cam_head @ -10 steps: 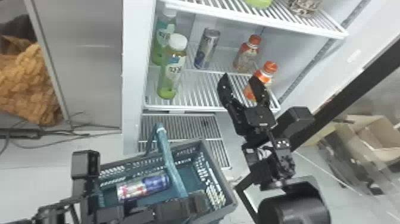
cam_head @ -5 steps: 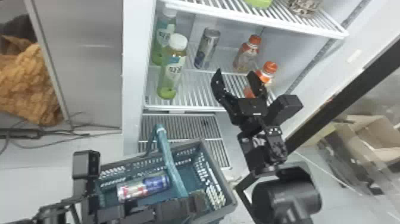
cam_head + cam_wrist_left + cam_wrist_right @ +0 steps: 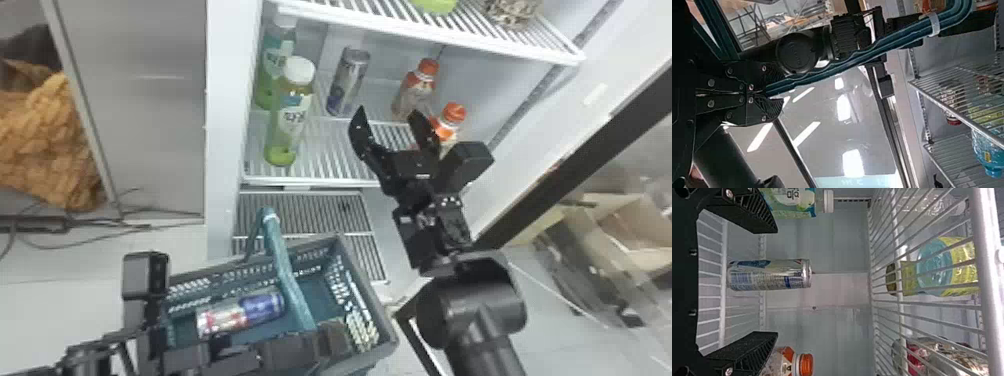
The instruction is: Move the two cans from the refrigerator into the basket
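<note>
My right gripper (image 3: 390, 118) is open at the middle fridge shelf, in front of and a little right of the standing silver can (image 3: 348, 81). In the right wrist view, the can (image 3: 770, 275) lies between the spread fingers of the right gripper (image 3: 776, 282), not touching them. Another can (image 3: 240, 313), blue and silver-red, lies on its side in the dark teal basket (image 3: 367, 290). The left gripper (image 3: 330, 341) is at the basket's near side; in the left wrist view the left gripper (image 3: 766, 93) is shut on the teal basket handle (image 3: 848, 64).
Two green bottles (image 3: 290, 115) stand left of the can. On its right are orange-capped bottles (image 3: 451, 117), one close behind the right gripper. An upper wire shelf (image 3: 450, 37) overhangs them. The basket is below the fridge shelf, in front of the lower rack (image 3: 300, 212).
The right gripper has moved forward and left towards the standing can, its fingers staying apart. The left gripper, the basket and the can inside have kept their places.
</note>
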Action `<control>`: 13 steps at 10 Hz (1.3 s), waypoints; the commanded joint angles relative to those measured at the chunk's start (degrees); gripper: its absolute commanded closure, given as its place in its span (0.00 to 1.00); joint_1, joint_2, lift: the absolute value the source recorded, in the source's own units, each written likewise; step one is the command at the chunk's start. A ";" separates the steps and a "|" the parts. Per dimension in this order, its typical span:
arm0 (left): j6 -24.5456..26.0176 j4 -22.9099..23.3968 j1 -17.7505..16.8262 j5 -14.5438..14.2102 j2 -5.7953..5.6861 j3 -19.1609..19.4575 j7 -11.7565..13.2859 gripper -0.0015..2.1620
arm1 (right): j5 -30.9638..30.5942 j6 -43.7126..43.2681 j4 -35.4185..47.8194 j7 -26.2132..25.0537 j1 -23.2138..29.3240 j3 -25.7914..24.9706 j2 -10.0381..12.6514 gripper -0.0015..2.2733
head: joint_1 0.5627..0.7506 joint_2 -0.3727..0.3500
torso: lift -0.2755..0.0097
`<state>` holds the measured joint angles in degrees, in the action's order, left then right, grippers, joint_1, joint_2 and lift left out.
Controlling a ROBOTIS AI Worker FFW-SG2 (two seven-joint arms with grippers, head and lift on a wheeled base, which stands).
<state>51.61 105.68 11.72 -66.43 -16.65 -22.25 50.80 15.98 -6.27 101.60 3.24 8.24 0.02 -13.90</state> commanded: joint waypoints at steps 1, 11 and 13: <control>0.00 0.00 -0.05 -0.07 -0.05 -0.03 0.00 0.54 | 1.50 0.08 -1.97 0.80 -1.77 0.21 -0.16 0.04 | 0.70 0.03 | 0.00; -0.14 0.00 -0.33 -0.30 -0.14 -0.14 0.00 0.54 | 2.76 1.20 -12.80 1.77 -11.62 4.55 -1.13 0.04 | 0.70 0.03 | 0.00; -0.14 0.00 -0.33 -0.52 -0.14 -0.26 -0.09 0.54 | 2.53 1.20 -15.19 1.51 -13.87 5.01 -1.22 0.04 | 0.70 0.03 | 0.00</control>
<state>51.47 105.68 11.39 -66.84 -16.79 -22.48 50.78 18.44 -5.07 87.17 4.70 -5.01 4.94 -15.08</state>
